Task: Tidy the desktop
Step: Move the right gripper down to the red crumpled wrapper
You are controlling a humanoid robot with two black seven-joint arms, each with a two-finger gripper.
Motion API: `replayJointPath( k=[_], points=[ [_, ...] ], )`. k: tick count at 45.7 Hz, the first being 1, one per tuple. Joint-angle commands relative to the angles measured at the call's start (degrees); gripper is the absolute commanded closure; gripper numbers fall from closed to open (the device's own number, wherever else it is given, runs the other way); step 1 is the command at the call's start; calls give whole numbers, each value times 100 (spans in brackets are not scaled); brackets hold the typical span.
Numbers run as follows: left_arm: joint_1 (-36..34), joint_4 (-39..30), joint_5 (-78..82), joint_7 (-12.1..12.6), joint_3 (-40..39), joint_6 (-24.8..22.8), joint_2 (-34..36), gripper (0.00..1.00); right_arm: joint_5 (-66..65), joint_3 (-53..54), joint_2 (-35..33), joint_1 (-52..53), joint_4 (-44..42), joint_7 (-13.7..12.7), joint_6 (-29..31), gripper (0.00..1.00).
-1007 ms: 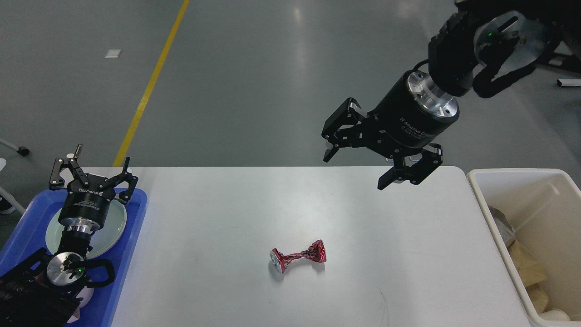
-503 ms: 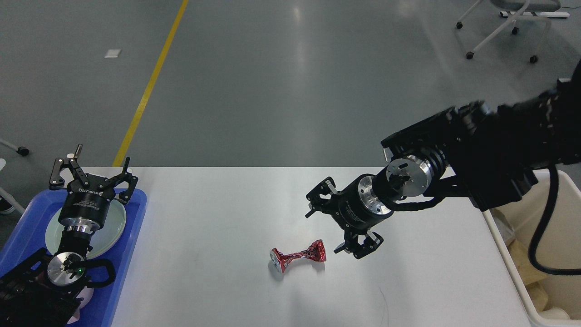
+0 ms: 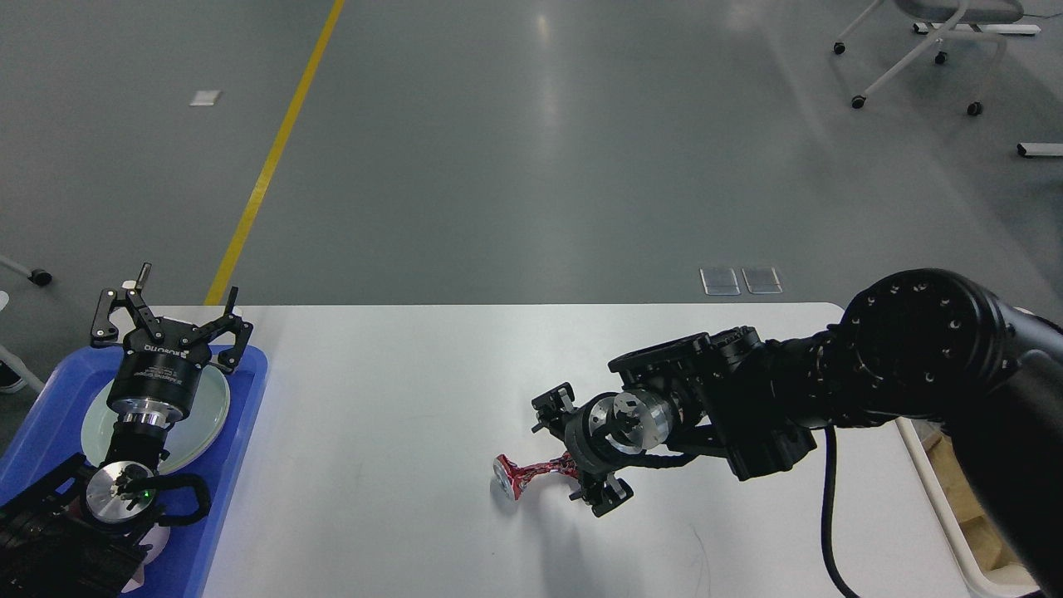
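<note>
— Position of the crushed red metal can [image 3: 538, 473]?
— It is seen lying on its side near the middle of the large white rectangular desktop [image 3: 399, 390], twisted thin at the waist, its silver end turned left.

— And the right gripper [image 3: 573, 448]?
— It is lowered over the can's right end, fingers spread on either side of it; whether contact is made cannot be told.

— The left gripper [image 3: 166, 320]?
— It is held with fingers apart above a pale green round plate [image 3: 212, 407], which is set in a blue plastic tray [image 3: 241, 415] at the desktop's left edge. Nothing is gripped.

— Anything on the right?
— Only part of a cream-white rectangular bin [image 3: 930, 465] is seen behind the right arm.
</note>
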Motion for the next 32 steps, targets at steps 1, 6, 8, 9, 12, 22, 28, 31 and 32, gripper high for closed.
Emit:
replayJointPath(
  k=[1,6,8,9,12,22,28,31,32],
  points=[
    [0,0,-1,0,0,0,0,2,-21,18,175,-485,-640,0,0,2],
    [0,0,-1,0,0,0,0,2,-22,18,228,-820,-1035,9,0,5],
    [0,0,-1,0,0,0,0,2,-22,27,237,-890,-1150,9,-9,7],
    [0,0,-1,0,0,0,0,2,-22,27,237,-925,-1185,9,-9,7],
    [0,0,-1,0,0,0,0,2,-22,36,237,-969,-1247,18,-9,10],
    [0,0,-1,0,0,0,0,2,-22,36,237,-1075,-1388,9,-9,18],
    [0,0,-1,0,0,0,0,2,-13,36,237,-1136,-1379,9,0,23],
    [0,0,-1,0,0,0,0,2,-13,45,237,-1163,-1370,9,0,29],
    [0,0,-1,0,0,0,0,2,-13,45,237,-1163,-1370,9,9,31]
  ],
)
